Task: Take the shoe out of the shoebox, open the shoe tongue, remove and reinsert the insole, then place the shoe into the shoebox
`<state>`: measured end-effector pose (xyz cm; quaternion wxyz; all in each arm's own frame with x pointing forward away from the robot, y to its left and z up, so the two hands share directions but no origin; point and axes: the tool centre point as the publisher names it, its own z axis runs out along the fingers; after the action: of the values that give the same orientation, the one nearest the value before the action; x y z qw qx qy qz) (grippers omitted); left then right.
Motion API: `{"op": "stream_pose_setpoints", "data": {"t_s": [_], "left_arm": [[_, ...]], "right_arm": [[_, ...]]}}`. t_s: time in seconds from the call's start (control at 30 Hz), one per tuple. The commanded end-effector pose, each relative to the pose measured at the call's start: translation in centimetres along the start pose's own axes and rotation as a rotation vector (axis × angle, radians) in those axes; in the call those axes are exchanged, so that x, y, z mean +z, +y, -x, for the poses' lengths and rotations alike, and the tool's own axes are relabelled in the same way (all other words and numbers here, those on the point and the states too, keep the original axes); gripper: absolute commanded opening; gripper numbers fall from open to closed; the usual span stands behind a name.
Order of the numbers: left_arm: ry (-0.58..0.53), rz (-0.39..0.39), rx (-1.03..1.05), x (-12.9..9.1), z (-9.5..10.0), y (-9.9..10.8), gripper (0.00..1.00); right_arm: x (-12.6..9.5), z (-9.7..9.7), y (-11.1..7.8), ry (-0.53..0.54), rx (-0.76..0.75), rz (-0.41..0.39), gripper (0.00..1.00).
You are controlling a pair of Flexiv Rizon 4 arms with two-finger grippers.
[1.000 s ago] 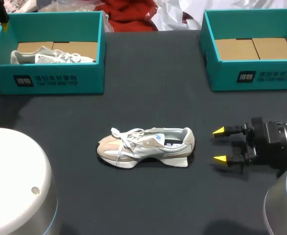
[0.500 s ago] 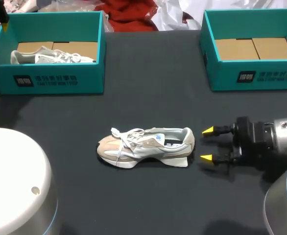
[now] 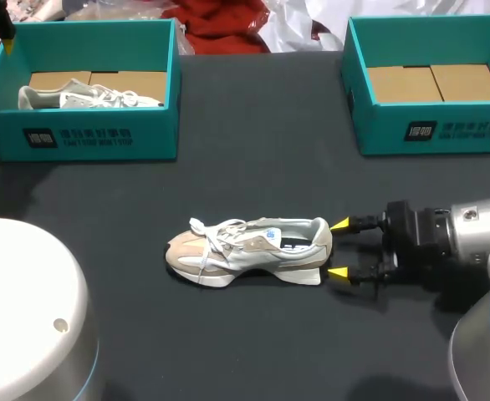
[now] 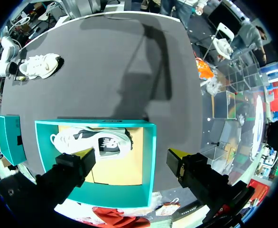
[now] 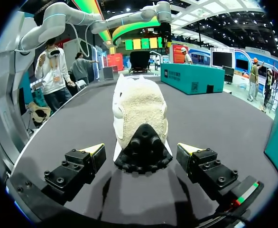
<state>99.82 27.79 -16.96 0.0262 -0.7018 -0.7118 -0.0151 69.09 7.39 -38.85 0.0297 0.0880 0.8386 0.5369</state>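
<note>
1. The shoe (image 3: 249,249) stands on its sole on the dark surface (image 3: 253,159), outside both boxes.
2. The right pincer (image 3: 339,249) is spread wide just behind the heel, holding nothing.
3. The left pincer (image 4: 131,154) hangs open and empty above a shoebox (image 4: 149,166).

mid-table: beige and white lace-up sneaker (image 3: 249,251), upright on its sole, toe left, heel right. far left: open teal cardboard shoebox (image 3: 90,138), holding a white sneaker (image 3: 86,96) upright. far right: second open teal shoebox (image 3: 446,134), brown card floor.
</note>
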Motion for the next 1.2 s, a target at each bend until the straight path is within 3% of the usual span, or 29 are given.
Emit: {"op": "stream_pose_setpoints", "data": {"t_s": [0.03,1.2], "left_arm": [[0.001,0.0,0.001,0.0,0.0,0.0,1.0],[0.001,0.0,0.001,0.0,0.0,0.0,1.0]], "right_arm": [[1.2,0.3,0.0,0.005,-0.003,-0.005,1.0],[5.0,0.0,0.6,0.045,-0.013,-0.038,1.0]]}}
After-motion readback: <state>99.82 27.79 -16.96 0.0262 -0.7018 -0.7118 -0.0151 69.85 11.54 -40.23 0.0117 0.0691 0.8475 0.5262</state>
